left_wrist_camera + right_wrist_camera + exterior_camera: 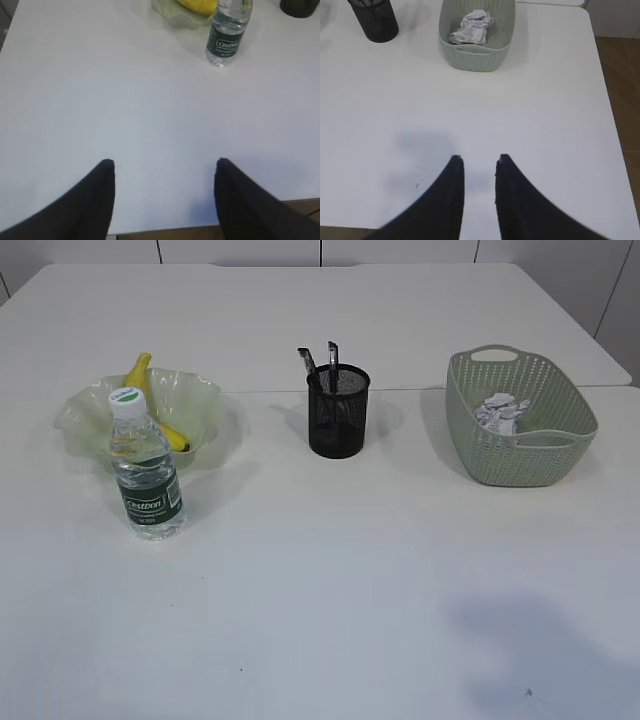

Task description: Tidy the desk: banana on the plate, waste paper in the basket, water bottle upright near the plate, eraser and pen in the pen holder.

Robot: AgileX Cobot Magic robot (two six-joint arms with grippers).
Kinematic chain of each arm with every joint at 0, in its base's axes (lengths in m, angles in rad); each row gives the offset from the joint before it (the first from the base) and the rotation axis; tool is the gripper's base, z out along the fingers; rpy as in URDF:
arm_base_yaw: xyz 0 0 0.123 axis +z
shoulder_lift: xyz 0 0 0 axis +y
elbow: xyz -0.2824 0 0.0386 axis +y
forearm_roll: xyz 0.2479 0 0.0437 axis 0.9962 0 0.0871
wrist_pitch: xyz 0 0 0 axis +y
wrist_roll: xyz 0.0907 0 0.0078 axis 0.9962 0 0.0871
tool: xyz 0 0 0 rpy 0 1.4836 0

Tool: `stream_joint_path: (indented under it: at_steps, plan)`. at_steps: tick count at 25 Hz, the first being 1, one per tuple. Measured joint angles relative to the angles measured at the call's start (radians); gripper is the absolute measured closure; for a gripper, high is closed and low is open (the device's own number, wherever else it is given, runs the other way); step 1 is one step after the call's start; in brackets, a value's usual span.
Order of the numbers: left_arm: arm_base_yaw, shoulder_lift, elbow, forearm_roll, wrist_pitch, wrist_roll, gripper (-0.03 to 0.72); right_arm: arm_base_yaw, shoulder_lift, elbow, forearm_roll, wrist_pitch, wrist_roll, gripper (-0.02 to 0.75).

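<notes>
A yellow banana (152,400) lies on the pale green wavy plate (205,398) at the left. In front of the plate a clear water bottle (146,472) stands upright; the left wrist view shows this bottle (227,37) far ahead. The black mesh pen holder (338,412) in the middle holds pens (331,362); the eraser is hidden. Crumpled waste paper (501,413) sits in the green basket (520,455). My left gripper (164,165) is open over bare table near its front edge. My right gripper (478,161) is open with a narrow gap, holding nothing.
White table (330,580) with a seam running behind the objects. In the right wrist view the basket (476,55) and pen holder (376,22) stand far ahead, and the table's right edge (607,110) borders brown floor.
</notes>
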Motion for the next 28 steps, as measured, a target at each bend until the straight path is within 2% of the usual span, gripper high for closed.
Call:
stream_joint_path:
  at_steps: [11, 28]
  plan:
    - [0.000, -0.057, 0.000, -0.008, 0.001, 0.000, 0.256, 0.000, -0.266, 0.163, 0.000, 0.006, 0.012, 0.568]
    - [0.000, -0.136, 0.006, -0.010, 0.002, 0.000, 0.256, 0.000, -0.533, 0.273, 0.029, 0.008, 0.023, 0.568]
